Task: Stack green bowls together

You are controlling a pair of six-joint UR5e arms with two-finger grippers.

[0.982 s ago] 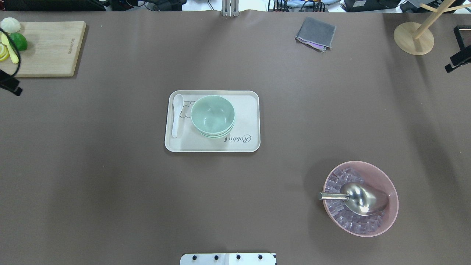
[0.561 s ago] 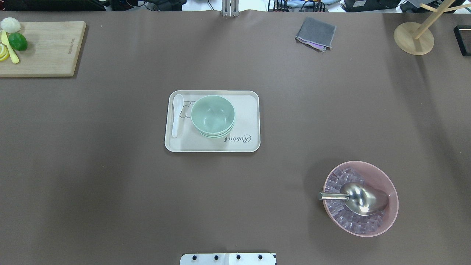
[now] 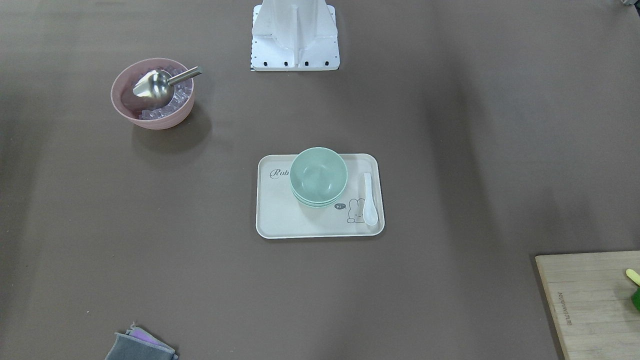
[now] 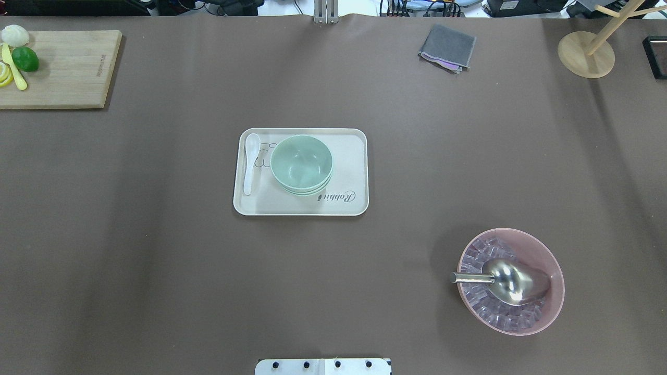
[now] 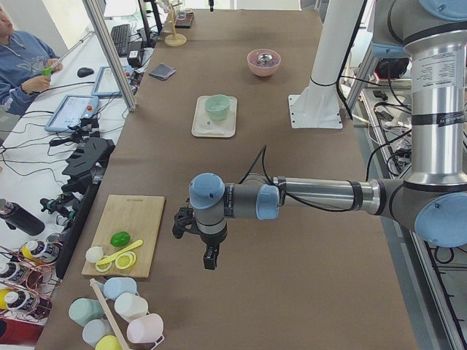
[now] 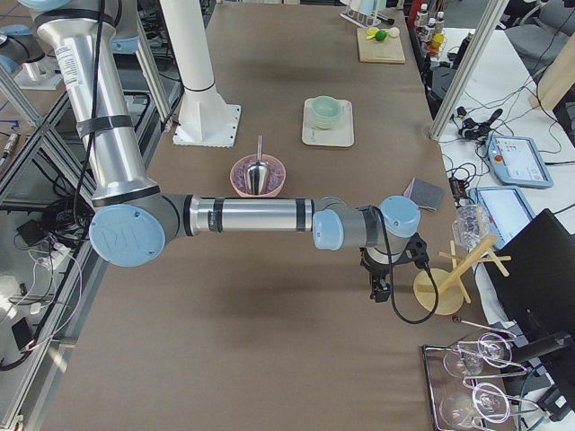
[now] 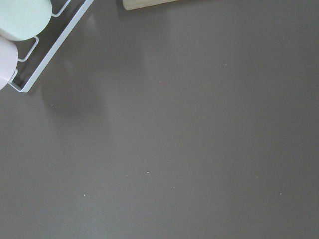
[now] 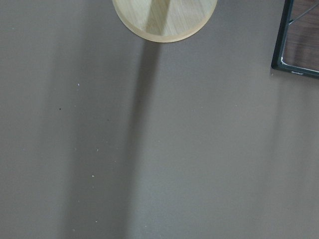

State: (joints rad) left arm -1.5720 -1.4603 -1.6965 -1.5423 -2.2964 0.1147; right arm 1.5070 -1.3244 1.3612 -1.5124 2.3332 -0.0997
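Note:
The green bowls [image 4: 301, 162] sit nested in one stack on a cream tray [image 4: 292, 205] at the table's middle. The stack also shows in the front view [image 3: 318, 175] and both side views [image 5: 217, 106] [image 6: 326, 110]. My left gripper [image 5: 208, 259] hangs over bare table beside the cutting board, far from the tray. My right gripper [image 6: 379, 289] hangs near the wooden stand, also far from the tray. Both show only in the side views, so I cannot tell whether they are open or shut.
A white spoon [image 4: 251, 162] lies on the tray beside the bowls. A pink bowl [image 4: 558, 271] holds ice and a metal scoop [image 4: 513, 281]. A cutting board [image 4: 68, 67] with fruit, a grey cloth [image 4: 447, 47] and a wooden stand [image 4: 585, 54] sit along the far edge.
Both arms have drawn outward: the black gripper parts at the left and right edges of the overhead view are gone. The bowl stack has not moved.

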